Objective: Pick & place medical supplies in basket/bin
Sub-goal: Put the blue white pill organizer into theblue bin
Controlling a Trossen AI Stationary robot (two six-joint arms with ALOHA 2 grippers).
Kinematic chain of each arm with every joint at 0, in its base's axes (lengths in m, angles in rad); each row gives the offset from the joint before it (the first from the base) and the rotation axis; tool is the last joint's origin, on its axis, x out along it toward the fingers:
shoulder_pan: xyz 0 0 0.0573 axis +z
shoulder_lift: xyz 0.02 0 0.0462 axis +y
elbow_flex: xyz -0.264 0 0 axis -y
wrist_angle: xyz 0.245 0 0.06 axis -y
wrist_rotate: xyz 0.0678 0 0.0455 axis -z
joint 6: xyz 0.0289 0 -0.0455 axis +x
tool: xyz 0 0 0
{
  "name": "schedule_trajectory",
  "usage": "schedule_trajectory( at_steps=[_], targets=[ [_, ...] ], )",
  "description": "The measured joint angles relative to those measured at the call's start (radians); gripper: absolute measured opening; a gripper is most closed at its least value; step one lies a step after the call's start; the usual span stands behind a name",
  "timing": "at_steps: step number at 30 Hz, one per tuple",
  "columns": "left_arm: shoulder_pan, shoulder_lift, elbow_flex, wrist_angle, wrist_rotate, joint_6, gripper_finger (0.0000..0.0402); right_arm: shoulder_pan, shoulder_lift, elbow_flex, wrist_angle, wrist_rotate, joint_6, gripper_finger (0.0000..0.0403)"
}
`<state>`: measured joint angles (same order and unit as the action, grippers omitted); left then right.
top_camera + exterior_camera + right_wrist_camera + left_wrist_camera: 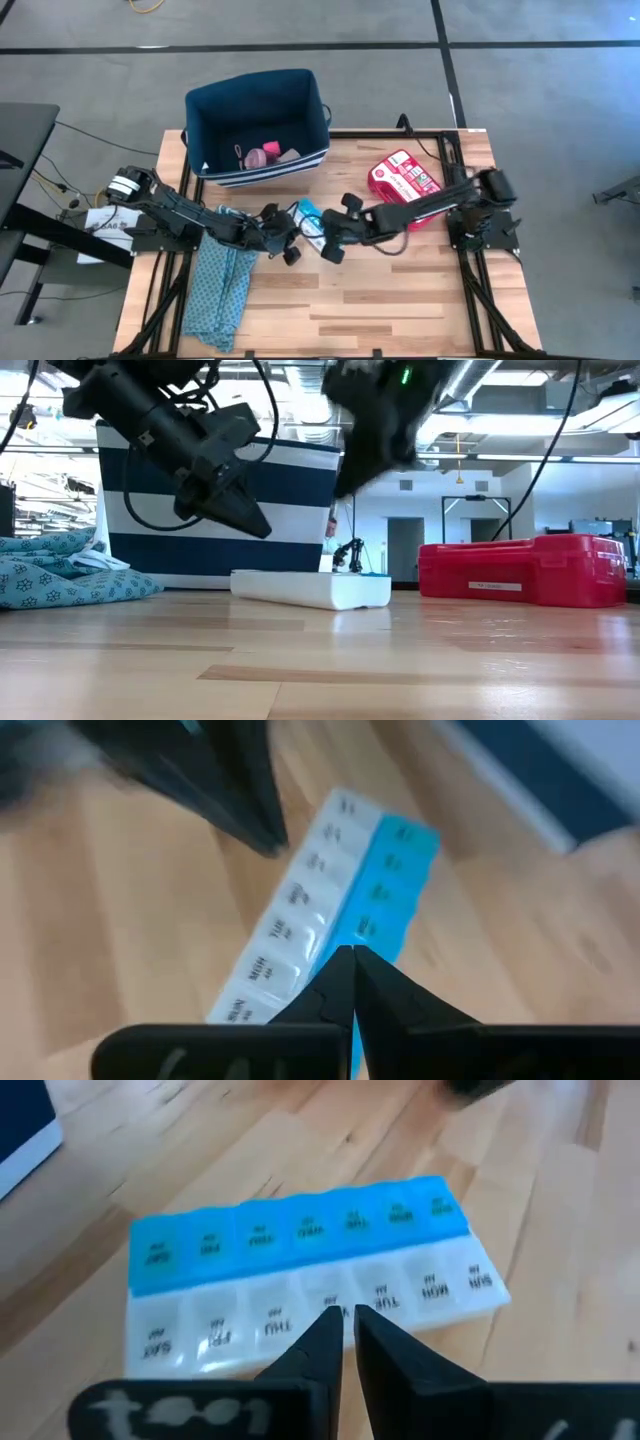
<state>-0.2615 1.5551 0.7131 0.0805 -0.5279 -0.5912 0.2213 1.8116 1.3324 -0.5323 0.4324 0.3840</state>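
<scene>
Both hands (pixel 285 240) (pixel 330 238) hover over the pale wooden table (pixel 400 300) near the bin (pixel 257 120).

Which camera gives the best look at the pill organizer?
The left wrist view: the pill organizer lies whole, both rows' day labels readable. The right wrist view shows it partly hidden by fingers, the high view mostly covered by the grippers, the low view just its white side.

Pill organizer (pixel 310 1285): one row of bright blue lids, one row of translucent white lids, with day lettering. Bin (pixel 258 125): dark navy fabric, white stripes along the base; pink items (pixel 268 154) inside. First-aid case (pixel 403 178): red with white print. Cloth (pixel 222 283): teal with a small dark flower pattern. Table (pixel 400 300): light wood planks. Both grippers: black.
</scene>
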Motion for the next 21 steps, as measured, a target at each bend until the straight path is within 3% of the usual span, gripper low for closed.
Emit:
schedule_trajectory(
  at_steps=[9,14,21],
  targets=[
    [0.008,0.123,-0.001,0.199,-0.051,0.157,0.0004,0.052,-0.352,0.004,-0.118,0.138,-0.077,0.0001],
    [0.008,0.131,0.014,0.223,-0.060,0.164,0.0001,0.091,-0.503,-0.040,-0.080,0.073,-0.143,0.0001],
    [-0.006,0.132,0.042,0.198,-0.042,0.188,0.0000,0.136,-0.636,-0.220,-0.083,0.070,-0.102,0.0001]
  ],
)
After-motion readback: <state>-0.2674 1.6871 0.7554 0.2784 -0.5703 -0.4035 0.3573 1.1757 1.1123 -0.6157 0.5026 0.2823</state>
